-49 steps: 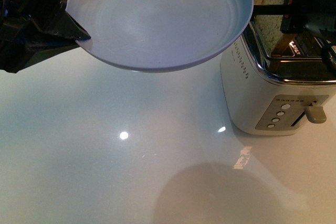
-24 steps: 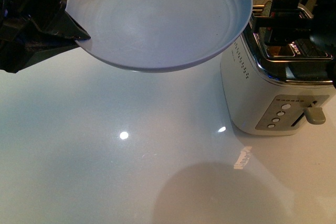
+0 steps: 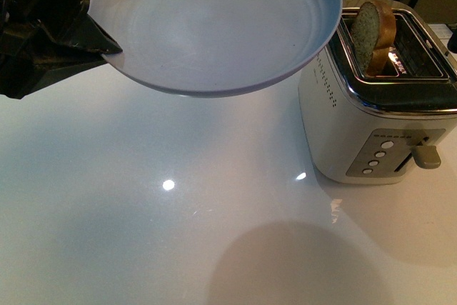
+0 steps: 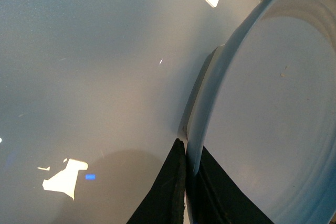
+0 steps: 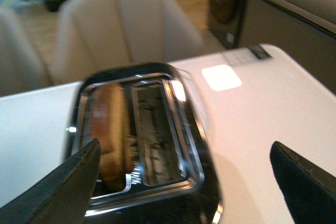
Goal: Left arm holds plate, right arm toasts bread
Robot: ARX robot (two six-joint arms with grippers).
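Observation:
My left gripper is shut on the rim of the pale blue-grey plate and holds it level and empty above the table, at the top left of the front view. In the left wrist view the black jaws pinch the plate's rim. The bread stands in the toaster's left slot with its rounded top sticking out. My right gripper is open and empty above the toaster, with the bread below one finger. It is out of the front view.
The white and chrome toaster stands at the right on the white table, its lever up and its second slot empty. Beige chairs stand beyond the table's far edge.
My right gripper carried the bread down into the toaster's left slot, let go and drew back out of the front view. The plate and left gripper have not moved.

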